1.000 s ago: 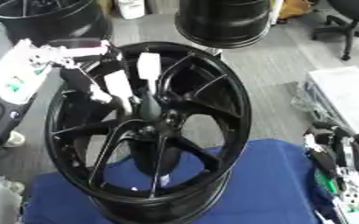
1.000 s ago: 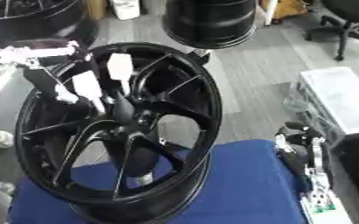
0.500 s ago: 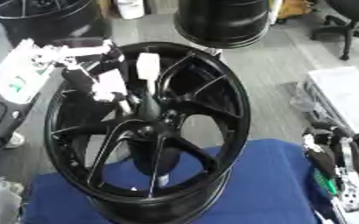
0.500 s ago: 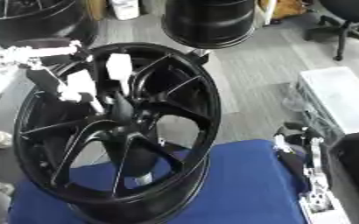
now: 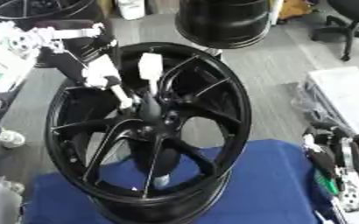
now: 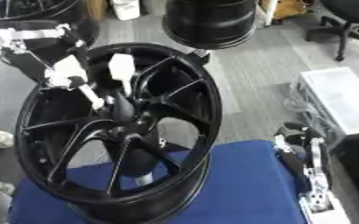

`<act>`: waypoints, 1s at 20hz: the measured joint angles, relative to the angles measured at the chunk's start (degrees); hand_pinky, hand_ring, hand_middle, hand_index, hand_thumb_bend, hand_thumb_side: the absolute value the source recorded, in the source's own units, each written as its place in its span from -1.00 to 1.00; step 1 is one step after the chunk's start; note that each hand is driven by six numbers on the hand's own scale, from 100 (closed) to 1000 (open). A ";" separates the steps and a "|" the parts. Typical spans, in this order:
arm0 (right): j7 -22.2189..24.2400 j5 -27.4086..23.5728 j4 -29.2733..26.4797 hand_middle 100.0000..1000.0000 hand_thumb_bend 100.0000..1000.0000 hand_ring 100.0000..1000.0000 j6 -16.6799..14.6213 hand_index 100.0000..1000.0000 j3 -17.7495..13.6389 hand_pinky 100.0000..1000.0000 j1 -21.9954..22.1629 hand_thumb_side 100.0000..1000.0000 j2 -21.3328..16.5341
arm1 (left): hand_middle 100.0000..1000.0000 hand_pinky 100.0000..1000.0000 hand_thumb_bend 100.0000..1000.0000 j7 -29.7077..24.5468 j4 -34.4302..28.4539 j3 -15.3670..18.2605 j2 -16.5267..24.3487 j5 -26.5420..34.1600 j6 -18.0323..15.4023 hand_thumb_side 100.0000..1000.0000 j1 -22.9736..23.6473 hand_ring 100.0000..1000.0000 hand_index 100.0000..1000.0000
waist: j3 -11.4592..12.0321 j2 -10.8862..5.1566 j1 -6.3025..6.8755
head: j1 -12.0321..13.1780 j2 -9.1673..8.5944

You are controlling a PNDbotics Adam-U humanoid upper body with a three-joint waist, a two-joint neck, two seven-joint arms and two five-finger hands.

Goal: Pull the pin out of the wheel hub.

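My left hand point(image 5: 98, 72): fingers pinching the pin point(image 5: 124, 97) at the centre of the wheel hub point(image 5: 148, 131), lying face up on the blue surface point(image 5: 267, 183). My right hand point(image 6: 301, 159): low right, fingers relaxed; right eye shows more grey floor point(image 6: 251, 78) beside it.

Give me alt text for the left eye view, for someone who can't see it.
The robot's left hand reaches to the centre of a black wheel hub lying face up on a blue mat. Its right hand rests idle at the lower right.
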 measured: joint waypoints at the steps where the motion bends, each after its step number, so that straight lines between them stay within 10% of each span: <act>1: -0.01 0.00 0.05 0.29 -1.00 0.06 0.00 0.34 0.00 0.24 0.01 -0.29 0.00 | -0.37 -0.09 -0.59 0.00 -0.57 0.36 1.00 0.69 0.00 -0.74 -0.23 -0.43 -0.14 | 0.08 -0.06 0.03 | -0.01 0.00; 7: -0.27 0.00 0.26 0.28 -1.00 0.06 0.07 0.34 -0.38 0.24 0.54 -0.29 -0.04 | -0.38 -0.08 -0.56 1.93 -4.36 4.15 10.04 4.08 -1.81 -0.76 0.15 -0.44 -0.13 | 1.24 -0.54 0.67 | -0.59 0.00; 13: -0.53 0.00 0.28 0.29 -1.00 0.06 0.25 0.34 -0.70 0.24 1.01 -0.30 -0.36 | -0.36 -0.09 -0.54 5.96 -4.48 8.26 20.16 2.94 -3.13 -0.79 10.18 -0.43 -0.11 | 1.98 -0.80 0.87 | -1.09 0.00; 20: -0.63 0.00 0.55 0.29 -1.00 0.06 0.35 0.35 -0.72 0.24 1.06 -0.30 -0.42 | -0.02 0.15 -0.25 8.26 9.22 11.26 19.18 -8.99 -3.22 -0.57 16.64 -0.10 0.25 | 1.96 -0.83 0.08 | -1.05 0.00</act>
